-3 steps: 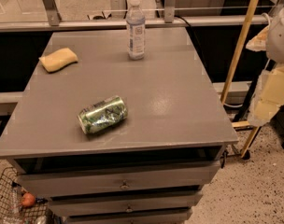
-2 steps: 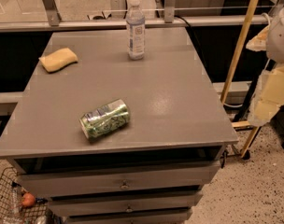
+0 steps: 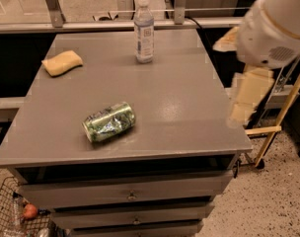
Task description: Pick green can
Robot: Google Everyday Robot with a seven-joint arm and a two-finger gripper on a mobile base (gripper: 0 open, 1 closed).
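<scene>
My gripper [image 3: 241, 107] hangs off the table's [image 3: 189, 83] right edge.
The green can [image 3: 109, 122] lies on its side well to its left; bottle [image 3: 143, 31] and sponge [image 3: 62, 63] sit farther beyond.

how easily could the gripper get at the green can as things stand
Probably yes: the gripper hangs past the table's right edge, the green can lies on its side, and nothing stands between them.

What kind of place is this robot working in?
Probably a lab or workshop: a grey drawer cabinet on speckled floor, a wire basket beside it. The green can lies on top; the gripper hangs off its right edge.
</scene>
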